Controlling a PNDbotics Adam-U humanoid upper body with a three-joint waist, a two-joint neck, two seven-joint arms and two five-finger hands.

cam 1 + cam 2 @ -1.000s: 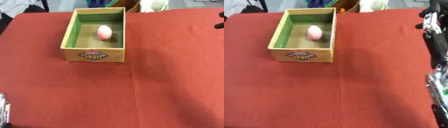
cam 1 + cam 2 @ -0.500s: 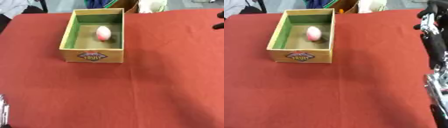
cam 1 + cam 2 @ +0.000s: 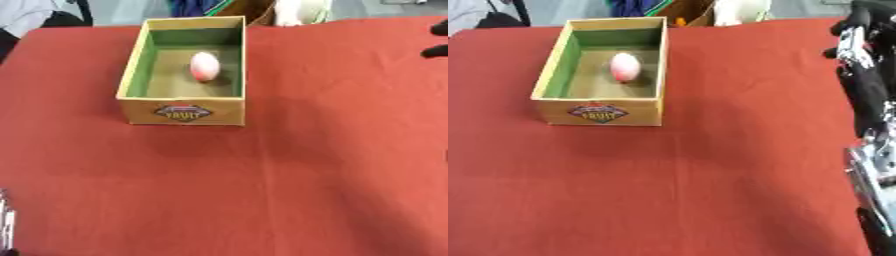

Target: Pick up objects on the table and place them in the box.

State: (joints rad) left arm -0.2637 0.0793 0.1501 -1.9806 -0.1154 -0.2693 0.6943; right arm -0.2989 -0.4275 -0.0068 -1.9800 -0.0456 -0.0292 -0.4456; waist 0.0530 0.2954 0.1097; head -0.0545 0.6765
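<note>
Box (image 3: 183,111) on red table (image 3: 262,190), pink egg-shaped object (image 3: 205,66) inside.

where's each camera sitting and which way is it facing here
Left eye view: in the robot's head, looking down at the red table and the box; of the body, only a sliver of the left hand at the lower left edge and dark fingertips at the right edge.
Right eye view: same head, set slightly to the right, same downward look; the right arm runs down the right edge to the right hand at the upper right.
Shared: the table, the box, and the pink and white egg-shaped object inside it.
</note>
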